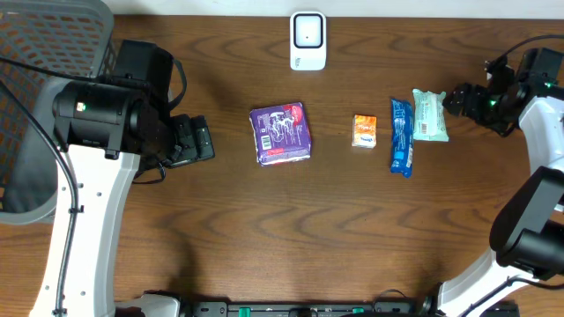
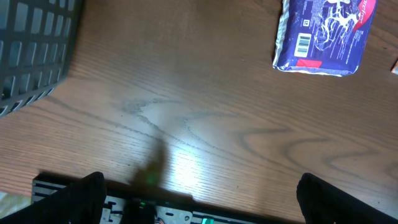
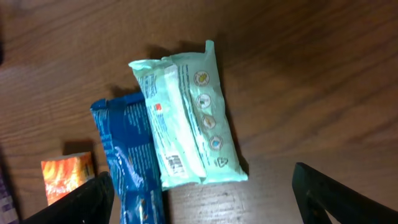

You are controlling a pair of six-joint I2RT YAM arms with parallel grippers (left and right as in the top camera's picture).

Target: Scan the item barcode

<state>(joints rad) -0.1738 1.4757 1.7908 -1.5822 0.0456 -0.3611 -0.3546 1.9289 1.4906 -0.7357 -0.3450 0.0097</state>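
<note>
Four items lie in a row on the wooden table: a purple packet [image 1: 281,133] [image 2: 323,34], a small orange packet [image 1: 365,130] [image 3: 67,176], a blue bar wrapper [image 1: 402,136] [image 3: 127,162] and a mint-green packet [image 1: 430,115] [image 3: 186,118]. The mint-green packet shows a barcode [image 3: 175,163] on its upper side. My right gripper [image 1: 458,99] [image 3: 205,196] hovers open just right of the mint-green packet, holding nothing. My left gripper [image 1: 198,139] [image 2: 202,199] is open over bare wood, well left of the purple packet. A white scanner [image 1: 307,40] stands at the back centre.
A grey mesh basket [image 1: 44,53] [image 2: 34,50] sits at the far left, behind the left arm. A black rail [image 1: 308,308] runs along the table's front edge.
</note>
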